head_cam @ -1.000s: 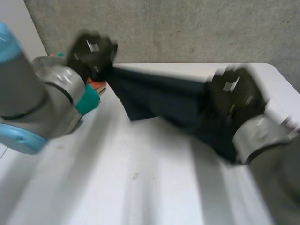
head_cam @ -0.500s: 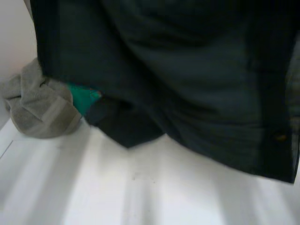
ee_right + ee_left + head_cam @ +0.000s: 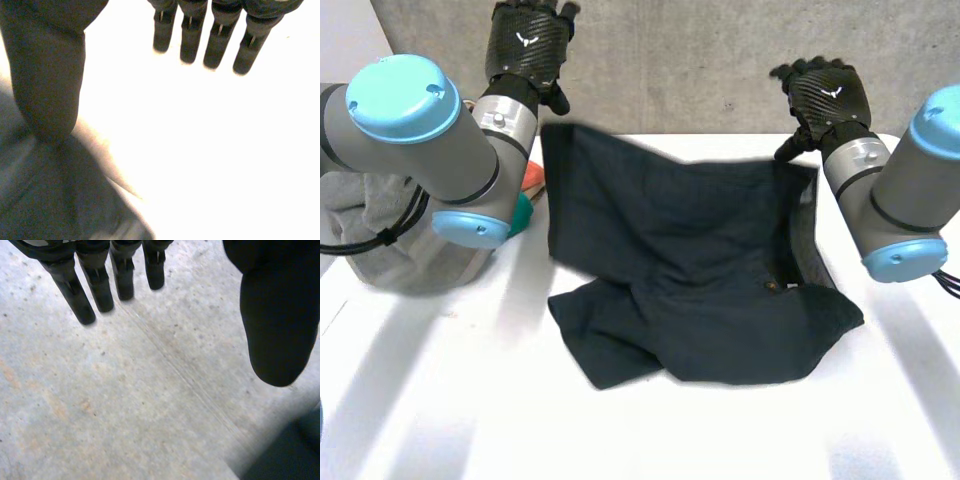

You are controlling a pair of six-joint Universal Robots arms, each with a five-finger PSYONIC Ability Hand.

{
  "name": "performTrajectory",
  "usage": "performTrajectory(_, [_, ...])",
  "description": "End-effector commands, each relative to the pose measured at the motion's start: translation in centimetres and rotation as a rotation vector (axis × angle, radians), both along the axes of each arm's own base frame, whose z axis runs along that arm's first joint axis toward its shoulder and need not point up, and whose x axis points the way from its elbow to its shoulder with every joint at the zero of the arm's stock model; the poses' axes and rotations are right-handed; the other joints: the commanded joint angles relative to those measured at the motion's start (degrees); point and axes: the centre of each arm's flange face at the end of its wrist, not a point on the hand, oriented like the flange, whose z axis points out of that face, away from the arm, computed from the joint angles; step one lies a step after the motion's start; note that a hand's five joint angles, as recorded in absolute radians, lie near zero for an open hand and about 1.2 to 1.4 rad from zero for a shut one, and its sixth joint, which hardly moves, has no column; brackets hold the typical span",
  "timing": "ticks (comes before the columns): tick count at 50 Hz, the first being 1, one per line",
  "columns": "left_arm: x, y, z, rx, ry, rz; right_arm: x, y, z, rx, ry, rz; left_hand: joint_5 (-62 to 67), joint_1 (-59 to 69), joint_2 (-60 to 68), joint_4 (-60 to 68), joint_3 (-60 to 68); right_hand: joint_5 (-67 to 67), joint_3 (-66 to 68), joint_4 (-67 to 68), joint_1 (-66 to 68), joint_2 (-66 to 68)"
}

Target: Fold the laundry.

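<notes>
A dark navy garment (image 3: 690, 270) lies rumpled on the middle of the white table (image 3: 470, 410), its far edge still lifted in the air. My left hand (image 3: 527, 45) hangs open above the garment's far left corner, holding nothing. In the left wrist view its fingers (image 3: 75, 290) are straight against the concrete wall, with a bit of the dark cloth (image 3: 295, 455) below the thumb. My right hand (image 3: 825, 95) is open above the far right corner. Its fingers (image 3: 220, 40) are straight over the table, with the garment (image 3: 50, 200) under the thumb.
A grey towel pile (image 3: 380, 230) sits at the table's left behind my left arm. Beside it lie teal and orange cloths (image 3: 525, 190). A concrete wall (image 3: 700, 60) stands right behind the table's far edge.
Both hands had the garment pinched and swung it up in front of the head camera. Both have let go and opened, and the garment has dropped onto the table.
</notes>
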Motion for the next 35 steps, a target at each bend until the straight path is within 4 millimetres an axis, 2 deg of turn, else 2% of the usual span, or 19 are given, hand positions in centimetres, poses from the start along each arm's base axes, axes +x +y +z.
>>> performTrajectory(1, [-0.3,1.2,-0.7,0.027,-0.008,-0.013,-0.9,0.2,0.8,-0.019,0.017,-0.11,-6.5,-1.9,-6.4,-6.0,-6.8,-7.8,-8.5,-8.8,-7.9,-7.8])
performTrajectory(5, [0.2,4.2,0.6,0.046,-0.017,-0.033,-1.9,2.2,2.4,0.014,0.109,-0.102,-6.1,-1.5,-6.0,-5.6,-6.4,-7.8,-8.5,-8.8,-7.9,-7.8])
performTrajectory(6, [0.3,5.0,0.6,0.06,-0.025,-0.039,-2.0,3.4,2.4,0.048,0.16,-0.072,-6.0,-1.4,-5.8,-5.4,-6.2,-7.8,-8.5,-8.8,-7.9,-7.8])
performTrajectory(7, [0.6,6.5,0.1,0.101,-0.045,-0.047,-2.0,4.0,2.3,0.065,0.187,-0.051,-5.6,-1.0,-5.5,-5.1,-5.9,-7.8,-8.5,-8.8,-7.9,-7.8])
performTrajectory(10, [1.0,9.1,-1.2,0.18,-0.086,-0.061,-2.1,6.2,1.2,0.142,0.303,0.046,-3.4,1.2,-3.3,-2.9,-3.7,-7.8,-8.5,-8.8,-7.9,-7.8])
performTrajectory(11, [1.2,11.1,-2.0,0.236,-0.118,-0.073,-2.3,6.8,0.8,0.164,0.334,0.068,-2.3,2.3,-2.1,-1.7,-2.5,-7.8,-8.5,-8.8,-7.9,-7.8])
performTrajectory(14, [1.6,14.5,-3.8,0.339,-0.18,-0.104,-3.7,8.7,-0.2,0.229,0.453,0.133,3.3,7.9,3.4,3.8,3.0,-6.9,-7.6,-7.9,-7.1,-6.9])
performTrajectory(15, [1.9,16.8,-5.1,0.404,-0.223,-0.13,-4.2,9.1,-0.5,0.243,0.486,0.142,9.0,13.6,9.1,9.5,8.7,-4.9,-5.5,-5.9,-5.0,-4.9])
performTrajectory(17, [2.2,18.6,-6.3,0.46,-0.256,-0.152,-5.3,9.8,-1.3,0.275,0.551,0.158,13.7,18.3,13.8,14.2,13.4,-0.3,-1.0,-1.3,-0.5,-0.4])
performTrajectory(18, [2.6,20.2,-7.5,0.518,-0.283,-0.174,-6.3,10.5,-2.1,0.309,0.613,0.171,18.2,22.8,18.4,18.8,18.0,4.2,3.5,3.2,4.0,4.2])
performTrajectory(22, [3.2,22.9,-10.3,0.633,-0.313,-0.211,-8.0,12.2,-4.1,0.359,0.732,0.234,23.6,28.2,23.8,24.2,23.4,14.6,14.0,13.6,14.5,14.6])
performTrajectory(25, [3.5,23.5,-11.5,0.679,-0.32,-0.217,-8.5,13.7,-4.7,0.337,0.778,0.295,23.3,27.9,23.5,23.9,23.0,21.9,21.2,20.9,21.7,21.8])
performTrajectory(28, [3.4,23.3,-13.2,0.714,-0.335,-0.21,-9.1,14.2,-5.4,0.343,0.775,0.338,20.5,25.1,20.6,21.0,20.2,22.1,21.4,21.1,21.9,22.0])
performTrajectory(30, [3.2,22.7,-14.8,0.734,-0.349,-0.198,-9.4,14.7,-5.9,0.346,0.745,0.385,18.8,23.4,18.9,19.3,18.5,22.1,21.4,21.1,21.9,22.0])
performTrajectory(35, [2.9,20.6,-16.2,0.715,-0.33,-0.165,-9.4,15.2,-6.5,0.33,0.694,0.456,16.7,21.4,16.9,17.3,16.5,15.0,14.3,14.0,14.8,15.0])
